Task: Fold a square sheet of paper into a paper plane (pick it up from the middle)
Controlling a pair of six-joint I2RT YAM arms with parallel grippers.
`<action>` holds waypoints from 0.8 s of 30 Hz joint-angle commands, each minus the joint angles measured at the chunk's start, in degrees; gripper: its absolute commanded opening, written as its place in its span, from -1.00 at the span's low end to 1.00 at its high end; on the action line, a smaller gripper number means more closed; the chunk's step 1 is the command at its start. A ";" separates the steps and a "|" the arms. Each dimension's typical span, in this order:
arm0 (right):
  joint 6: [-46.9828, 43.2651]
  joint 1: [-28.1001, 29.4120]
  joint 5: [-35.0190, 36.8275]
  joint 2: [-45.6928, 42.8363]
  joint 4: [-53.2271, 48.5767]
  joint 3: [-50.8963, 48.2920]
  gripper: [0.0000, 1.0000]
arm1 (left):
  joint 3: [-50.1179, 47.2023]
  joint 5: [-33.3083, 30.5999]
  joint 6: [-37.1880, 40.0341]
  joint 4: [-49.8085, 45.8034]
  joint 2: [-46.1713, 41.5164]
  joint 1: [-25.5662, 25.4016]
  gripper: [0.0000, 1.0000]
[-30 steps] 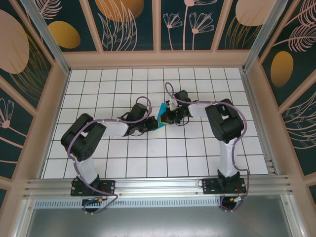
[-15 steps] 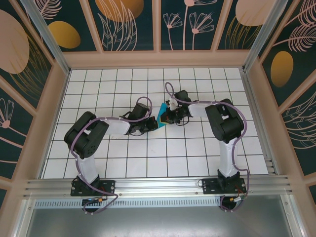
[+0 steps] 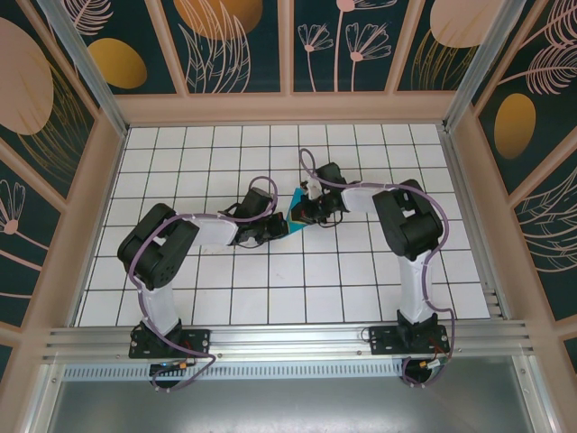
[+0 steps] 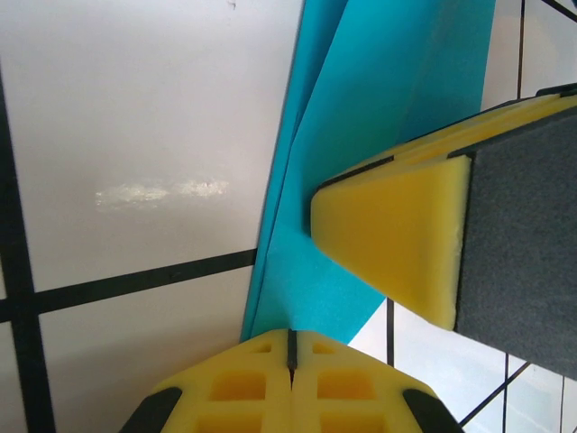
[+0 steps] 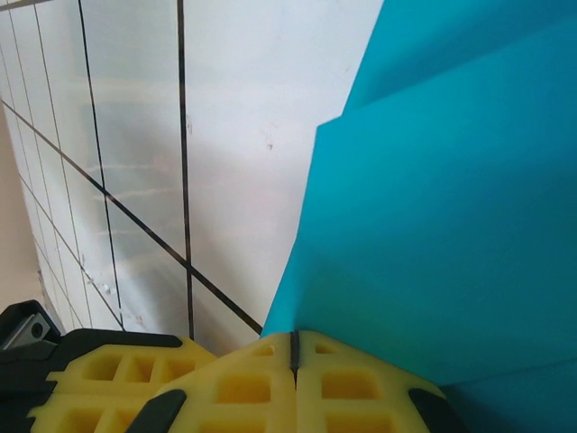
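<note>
The folded sheet of paper (image 4: 379, 99) lies on the tabletop (image 3: 270, 280) between my end effectors, both pressed together: my left end effector (image 4: 290, 347) meets its near tip, its long axis running straight ahead, while my right end effector (image 5: 293, 341) rests on its farther part

The thin teal-blue sheet of paper (image 3: 292, 225) is folded into a small, layered, angular shape, with one flap lying over another. It rests low on the white black-gridded table (image 3: 270, 271), near its middle. Up close, its long edges run straight and crisp, and the creases are sharp.
</note>
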 commanded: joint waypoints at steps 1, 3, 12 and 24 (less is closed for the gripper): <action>0.96 -2.89 5.81 2.79 -0.88 1.43 -0.91 | -2.01 -2.15 -1.57 -8.80 2.92 0.15 -1.00; 0.61 -3.88 6.40 3.21 -1.26 1.70 -0.90 | -2.93 -2.18 -1.80 -8.99 2.84 0.14 -1.00; -0.14 -9.43 8.78 5.64 -1.32 5.14 -0.90 | -5.87 -2.42 -2.79 -8.94 2.64 0.12 -1.00; 0.14 -14.88 11.25 8.99 -3.43 14.92 -0.90 | -6.11 -1.85 -2.56 -8.02 2.37 0.15 -1.00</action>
